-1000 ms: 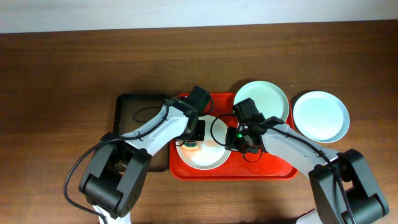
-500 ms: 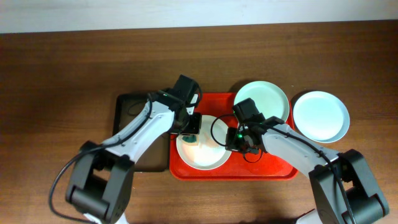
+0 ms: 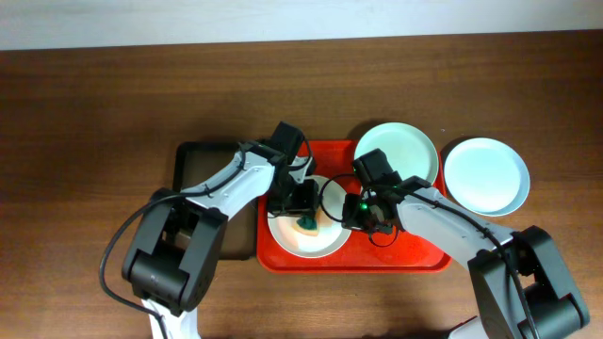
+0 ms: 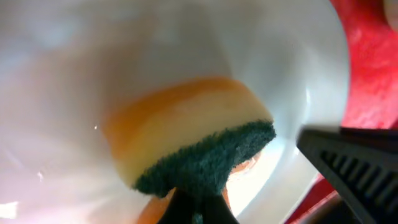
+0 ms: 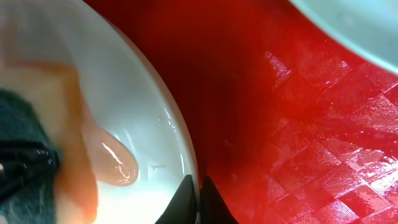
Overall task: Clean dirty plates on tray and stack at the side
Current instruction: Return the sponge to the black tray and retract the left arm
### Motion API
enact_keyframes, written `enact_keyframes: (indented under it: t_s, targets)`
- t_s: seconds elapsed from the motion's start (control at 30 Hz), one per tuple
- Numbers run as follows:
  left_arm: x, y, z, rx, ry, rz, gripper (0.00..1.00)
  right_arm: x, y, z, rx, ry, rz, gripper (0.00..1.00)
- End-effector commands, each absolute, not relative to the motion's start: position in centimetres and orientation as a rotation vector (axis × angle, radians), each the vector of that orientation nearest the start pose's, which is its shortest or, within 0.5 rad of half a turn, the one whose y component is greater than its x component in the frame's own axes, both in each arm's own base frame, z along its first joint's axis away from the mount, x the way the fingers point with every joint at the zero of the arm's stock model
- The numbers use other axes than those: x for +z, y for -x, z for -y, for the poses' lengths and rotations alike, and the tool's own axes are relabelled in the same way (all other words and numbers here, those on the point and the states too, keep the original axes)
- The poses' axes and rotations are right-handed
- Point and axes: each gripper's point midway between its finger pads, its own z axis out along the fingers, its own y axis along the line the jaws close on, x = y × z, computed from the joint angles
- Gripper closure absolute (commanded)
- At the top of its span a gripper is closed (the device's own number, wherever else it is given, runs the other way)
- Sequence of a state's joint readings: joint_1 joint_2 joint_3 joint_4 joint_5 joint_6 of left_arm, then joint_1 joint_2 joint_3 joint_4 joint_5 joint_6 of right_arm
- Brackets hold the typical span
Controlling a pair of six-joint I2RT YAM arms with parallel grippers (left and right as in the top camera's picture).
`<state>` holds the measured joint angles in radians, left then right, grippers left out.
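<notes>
Three plates show from overhead. One (image 3: 318, 243) lies on the red tray (image 3: 415, 254), left of its middle, under both arms. A second (image 3: 396, 155) overlaps the tray's far right corner. The third (image 3: 485, 176) sits on the table (image 3: 94, 94) just right of the tray, apart from the second.

The left jaws are closed on a sponge (image 3: 307, 224), yellow with a green scouring face, which presses into the first plate (image 4: 74, 62); the left wrist view shows the sponge (image 4: 186, 146) against the white inner surface. The right jaws are closed, pinching the right rim of that plate (image 5: 143, 124), with the tray (image 5: 280, 124) beside it. A glossy pinkish smear (image 5: 118, 165) lies on the plate near the rim. A black tray (image 3: 198, 169) sits just left of the red one.
</notes>
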<state>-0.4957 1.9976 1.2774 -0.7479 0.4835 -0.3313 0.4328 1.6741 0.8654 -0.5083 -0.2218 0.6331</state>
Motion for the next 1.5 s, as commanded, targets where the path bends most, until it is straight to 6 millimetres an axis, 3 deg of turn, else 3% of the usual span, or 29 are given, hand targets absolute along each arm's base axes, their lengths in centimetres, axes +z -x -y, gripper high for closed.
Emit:
enact_keyframes:
  t_s: [0.0, 0.13, 0.2, 0.27, 0.37, 0.6, 0.63, 0.67, 0.7, 0.77, 0.8, 0.9, 0.97, 1.03, 1.07, 1.1, 1.13, 1.2, 1.23, 1.37, 1.47]
  targets:
    - [4.6, -30.8, 24.2, -0.815, -0.322, -3.059, 1.00, 0.6, -27.0, -17.0, 0.491, -0.264, -2.993, 0.96]
    - [8.9, -32.8, 17.6, -0.467, -0.179, -2.973, 1.00, 0.6, -27.0, -17.0, 0.491, -0.264, -2.993, 0.96]
    - [10.2, -32.8, 11.6, -0.172, -0.043, -2.972, 1.00, 0.6, -27.0, -17.0, 0.491, -0.264, -2.992, 0.96]
    - [10.0, -32.3, 8.1, -0.001, 0.036, -3.003, 1.00, 0.6, -27.0, -17.0, 0.491, -0.264, -2.992, 0.96]
    - [8.3, -31.3, 5.2, 0.121, 0.105, -3.037, 1.00, 0.6, -27.0, -17.0, 0.491, -0.264, -2.992, 0.96]
    - [2.6, -29.6, 4.2, 0.123, 0.140, -3.037, 1.00, 0.6, -27.0, -17.0, 0.490, -0.264, -2.992, 0.96]
    - [2.4, -29.5, 4.1, 0.123, 0.142, -3.036, 0.80, 0.6, -27.0, -17.0, 0.491, -0.264, -2.992, 0.96]
    - [2.4, -29.5, 4.1, 0.122, 0.143, -3.037, 0.36, 0.6, -27.0, -17.0, 0.491, -0.264, -2.992, 0.96]
    - [2.6, -29.6, 4.1, 0.122, 0.143, -3.037, 0.28, 0.6, -27.0, -17.0, 0.491, -0.264, -2.992, 0.96]
    - [4.1, -30.2, 4.3, 0.112, 0.143, -3.034, 0.23, 0.6, -27.0, -17.0, 0.491, -0.265, -2.992, 0.95]
    - [5.8, -31.1, 4.5, 0.092, 0.148, -3.006, 0.23, 0.6, -27.0, -17.0, 0.491, -0.264, -2.992, 0.94]
    - [10.9, -32.8, 4.6, -0.020, 0.197, -2.904, 0.21, 0.6, -27.0, -17.0, 0.491, -0.265, -2.993, 0.79]
    - [14.8, -33.1, 3.3, -0.066, 0.303, -2.808, 0.19, 0.6, -27.0, -17.0, 0.490, -0.265, -2.993, 0.65]
    - [17.4, -32.4, 0.5, -0.066, 0.419, -2.723, 0.18, 0.6, -27.0, -17.0, 0.491, -0.265, -2.993, 0.60]
    - [18.0, -31.7, -0.8, -0.057, 0.471, -2.708, 0.18, 0.6, -27.0, -17.0, 0.491, -0.266, -2.993, 0.60]
    - [18.2, -31.2, -1.5, -0.048, 0.505, -2.705, 0.11, 0.6, -27.0, -17.0, 0.491, -0.266, -2.993, 0.62]
    - [18.3, -30.9, -2.1, -0.043, 0.531, -2.705, 0.01, 0.6, -27.0, -17.0, 0.491, -0.266, -2.993, 0.72]
    - [18.2, -30.9, -2.4, -0.040, 0.543, -2.706, 0.01, 0.6, -27.0, -17.0, 0.491, -0.265, -2.993, 0.92]
    - [18.2, -30.9, -2.4, -0.040, 0.543, -2.706, 0.01, 0.6, -27.0, -17.0, 0.490, -0.265, -2.993, 0.96]
    - [18.2, -30.9, -2.4, -0.040, 0.543, -2.706, 0.01, 0.8, -27.1, -17.1, 0.506, -0.265, -2.992, 0.96]
    - [18.2, -30.9, -2.4, -0.040, 0.543, -2.706, 0.01, 3.0, -28.0, -17.9, 0.614, -0.236, -2.982, 0.96]
